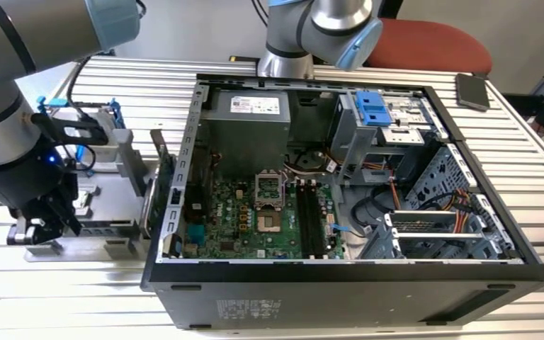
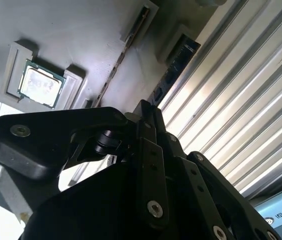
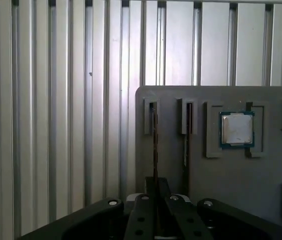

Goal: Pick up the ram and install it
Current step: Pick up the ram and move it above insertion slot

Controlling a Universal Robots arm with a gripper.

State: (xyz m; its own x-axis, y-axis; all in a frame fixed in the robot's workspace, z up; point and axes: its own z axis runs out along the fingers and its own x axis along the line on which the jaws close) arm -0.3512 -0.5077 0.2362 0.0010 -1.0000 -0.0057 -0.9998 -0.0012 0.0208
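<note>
Claw (image 3: 156, 189) gripping shut on ram (image 3: 154, 135), which is held on edge above holder tray (image 3: 171, 95), over slot nearest tray's edge. Judging straight lift is serving best (second stick (image 3: 186, 140) sitting just beside). Open room lying over slatted worktop (image 3: 56, 125); computer case (image 1: 348, 283) crowding tray's far edge.

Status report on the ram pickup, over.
Gripper shut on ram. Ram out of tray slot, already lifted. Second stick in neighbouring slot, close by.

You've got a ribbed metal table (image 1: 54, 297) carrying the open computer case (image 1: 348, 283), a grey parts tray (image 1: 111, 177) just beside it, and a dark flat device (image 1: 472, 91) near one corner.
</note>
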